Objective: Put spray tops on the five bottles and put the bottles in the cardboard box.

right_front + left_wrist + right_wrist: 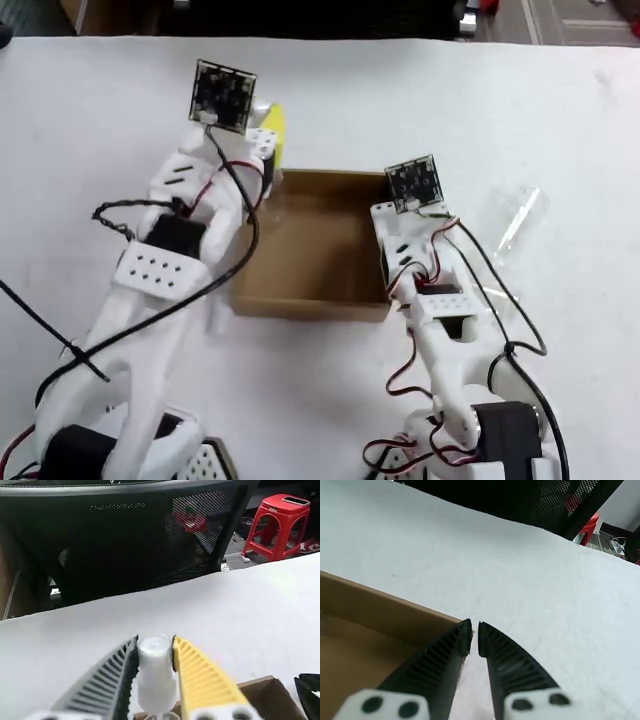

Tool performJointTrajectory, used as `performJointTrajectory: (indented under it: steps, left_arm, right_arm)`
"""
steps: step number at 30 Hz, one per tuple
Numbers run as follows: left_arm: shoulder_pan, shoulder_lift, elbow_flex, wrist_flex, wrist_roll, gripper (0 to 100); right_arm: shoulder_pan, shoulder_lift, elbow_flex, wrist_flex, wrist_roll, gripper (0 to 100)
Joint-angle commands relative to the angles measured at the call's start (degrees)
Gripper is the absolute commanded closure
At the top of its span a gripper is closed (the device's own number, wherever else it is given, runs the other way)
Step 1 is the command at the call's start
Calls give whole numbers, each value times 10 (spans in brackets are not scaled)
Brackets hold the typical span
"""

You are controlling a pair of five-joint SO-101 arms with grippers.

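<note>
Left gripper (154, 641): grey and yellow fingers clamped on a white translucent bottle (155, 675), which stands upright between them above the far left corner of the cardboard box (300, 298), at the middle of the table (100, 150). This placing suggests a bottle poised for lowering into the box. Right gripper (474, 632): black fingers drawn almost together, a thin gap and nothing between them, over the box's right wall, apparently idle and clear of the other arm's path. The bottle's lower end is cut off, so whether it is already topped cannot be told; in the high view the wrist camera board (223, 95) hides it. A clear plastic item (520, 215) toward the table's right edge is too faint to identify.
</note>
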Motion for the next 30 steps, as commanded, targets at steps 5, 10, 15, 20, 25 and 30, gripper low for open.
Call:
performJointTrajectory:
  steps: [5,10,15,20,25,30]
  left_arm:
    - [-2,-3,15,-18,10,888]
    - [-2,-4,18,-16,10,884]
    - [-2,-8,13,24,11,819]
    - [-7,-8,8,32,30,796]
    - [-7,-8,-18,47,26,797]
    - [-2,-8,-67,105,27,797]
  right_arm:
    - [-1,-1,-28,-10,8,981]
    - [-2,-1,-28,-10,8,981]
    - [-2,-1,-28,-10,8,981]
    - [-2,-1,-28,-10,8,981]
    - [-2,-1,-28,-10,8,981]
    - [-2,-1,-28,-10,8,981]
